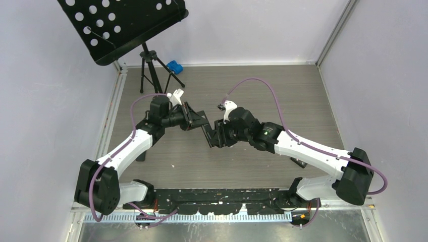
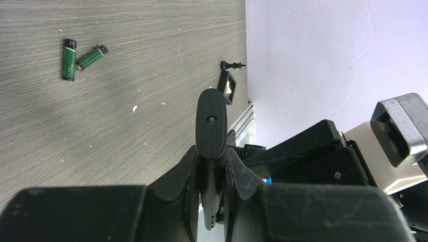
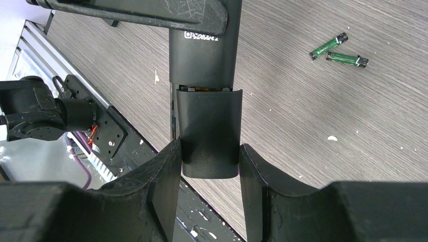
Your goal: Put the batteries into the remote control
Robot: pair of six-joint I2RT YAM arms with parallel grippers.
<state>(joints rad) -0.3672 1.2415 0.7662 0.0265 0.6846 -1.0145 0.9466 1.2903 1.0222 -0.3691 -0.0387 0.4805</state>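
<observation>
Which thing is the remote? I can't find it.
Look above the middle of the grey wooden table, where the two arms meet. The remote control is the long flat black bar clamped between the left gripper and the right gripper. Unlike the two green batteries lying on the table, it is held in the air.

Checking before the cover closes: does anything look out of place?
Yes. Two green batteries lie loose on the table, not in the held remote, though its battery cover sits nearly shut, a gap at the seam.
</observation>
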